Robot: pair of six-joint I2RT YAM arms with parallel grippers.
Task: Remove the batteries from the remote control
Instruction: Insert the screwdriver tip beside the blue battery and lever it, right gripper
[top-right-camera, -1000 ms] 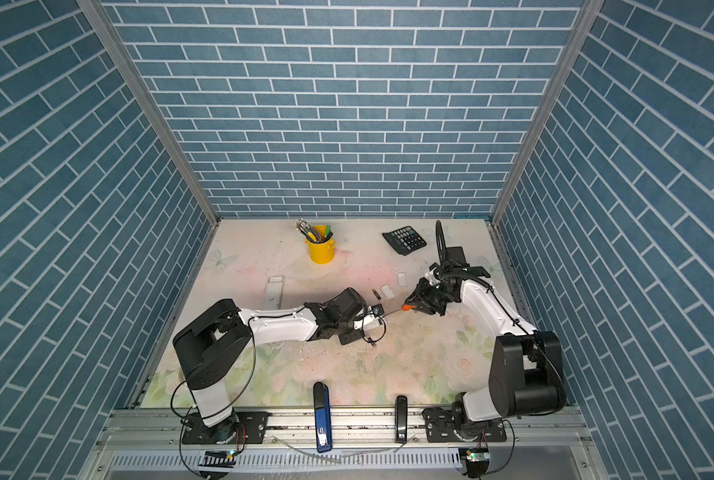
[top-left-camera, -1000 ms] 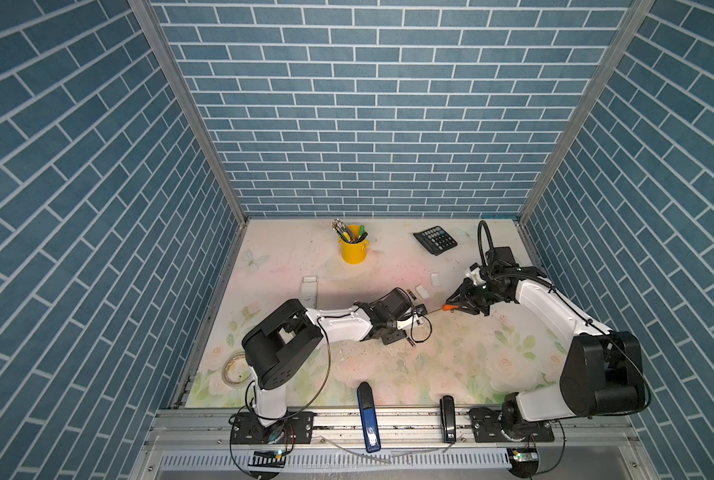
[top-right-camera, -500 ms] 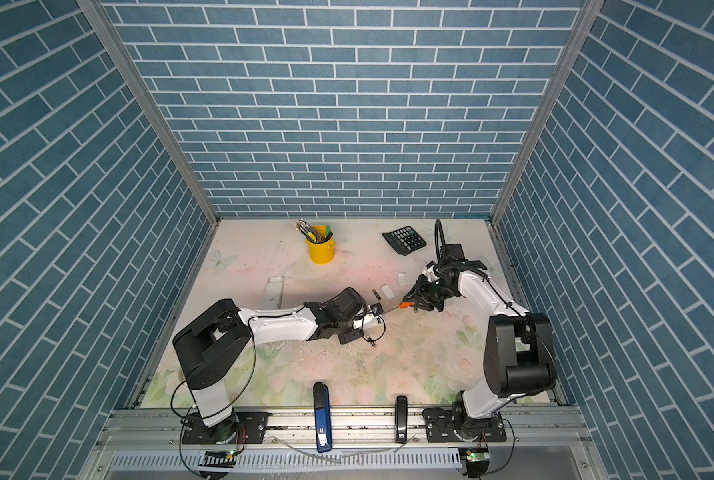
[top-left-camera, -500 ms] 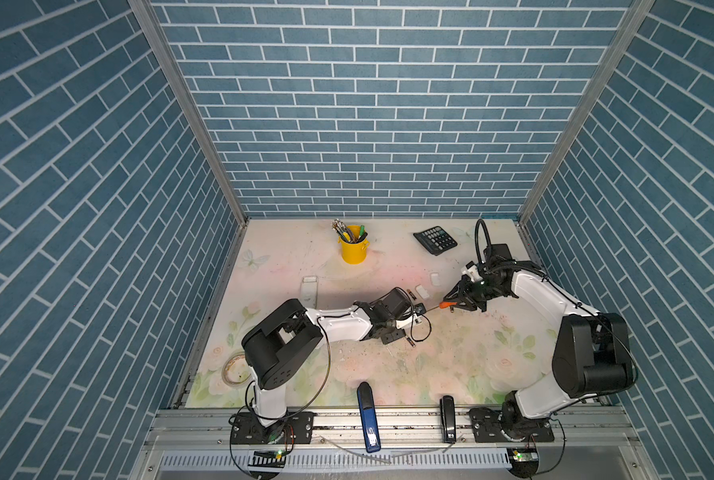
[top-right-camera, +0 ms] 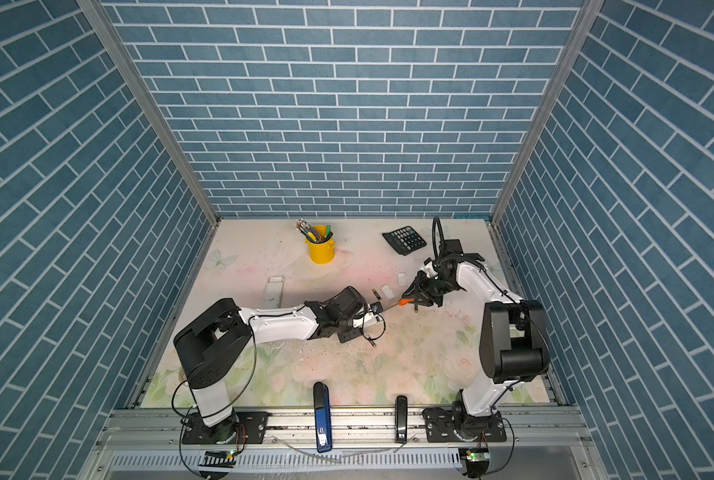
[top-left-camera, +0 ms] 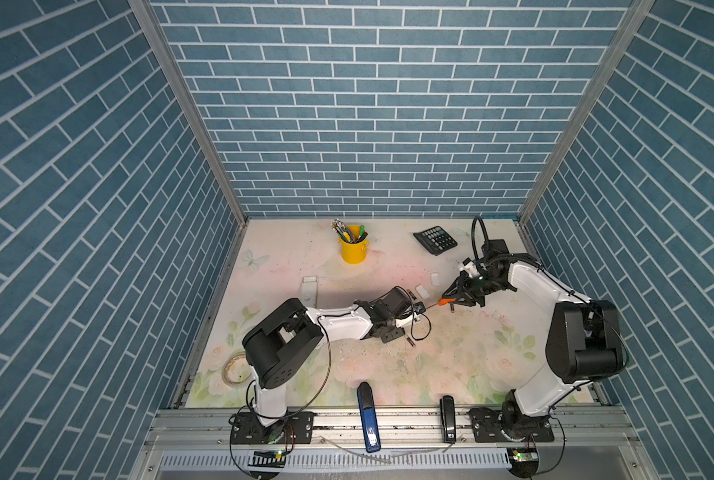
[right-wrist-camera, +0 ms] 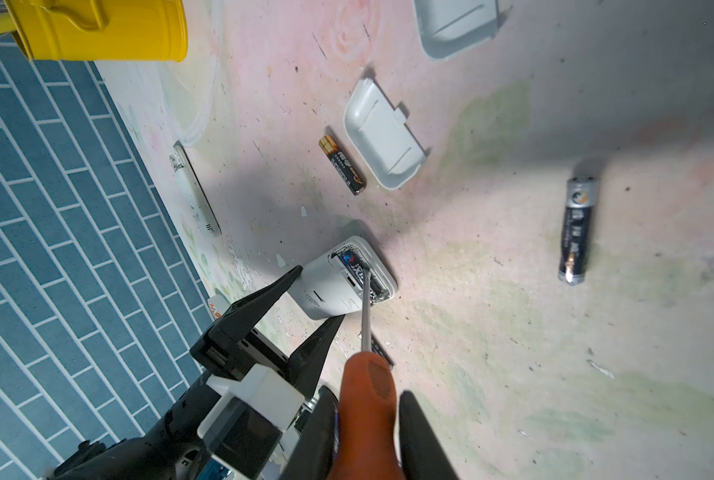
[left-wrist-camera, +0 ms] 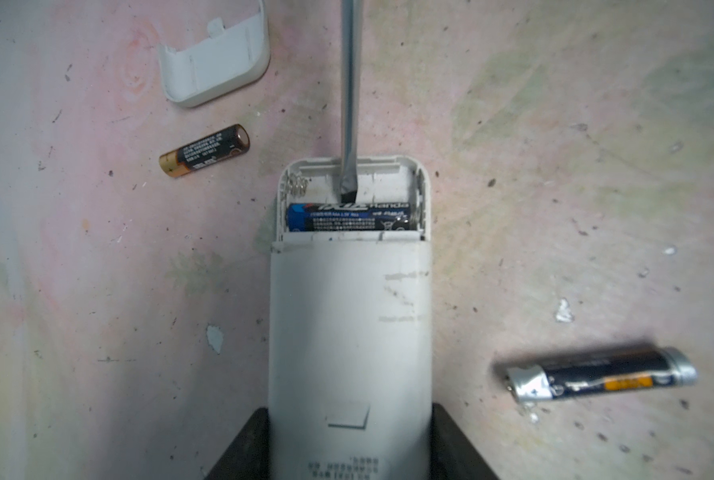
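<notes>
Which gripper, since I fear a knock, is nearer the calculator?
Right. The right gripper, shut on the screwdriver, is just in front of the calculator; the left gripper, holding the remote, is farther forward and more to the left.

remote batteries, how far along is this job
Done: the cover is off, one slot is empty, and three batteries lie loose on the table: gold-ended battery, scuffed battery, third battery.
In hand: the left pincer grips the remote while the right pincer holds the screwdriver, its tip in the empty slot beside the blue battery.
Left: lever that seated one out.
</notes>
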